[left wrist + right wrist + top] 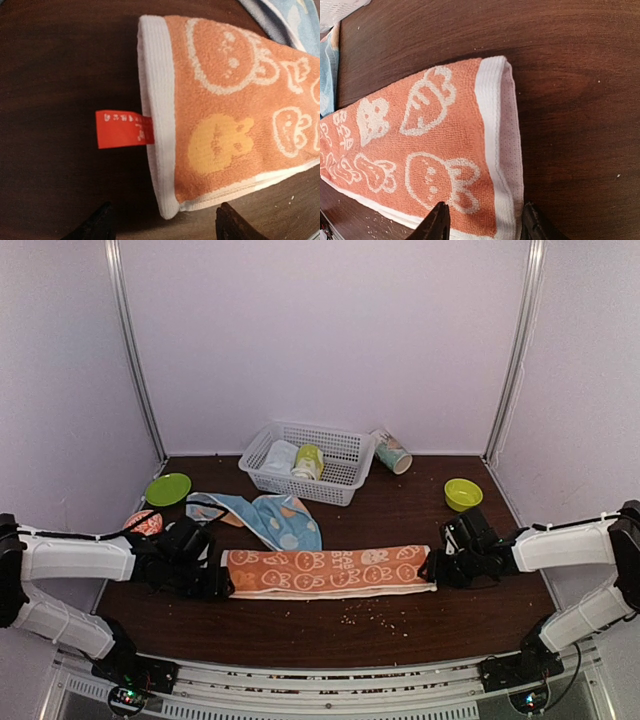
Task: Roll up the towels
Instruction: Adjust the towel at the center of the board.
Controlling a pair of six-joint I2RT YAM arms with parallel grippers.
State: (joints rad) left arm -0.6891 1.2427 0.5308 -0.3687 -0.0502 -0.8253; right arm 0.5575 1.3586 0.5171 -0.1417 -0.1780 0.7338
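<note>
The peach-orange towel [328, 571] with cartoon prints lies folded in a long flat strip across the table's middle. My left gripper [212, 585] is open at its left end, jaws astride the near corner [170, 210], where a red tag [124, 129] sticks out. My right gripper [436, 570] is open at the right end, its fingertips [436, 224] over the white hem [492, 150]. The light blue towel [272, 517] with orange and white spots lies crumpled behind the orange one.
A white basket [340, 483] at the back holds a pale rolled towel [279, 456] and a yellow-green rolled towel [308, 460]. A paper cup [391, 452] lies beside it. A green plate [167, 488], green bowl [462, 493] and orange object [146, 522] stand around. Crumbs [365, 612] lie near front.
</note>
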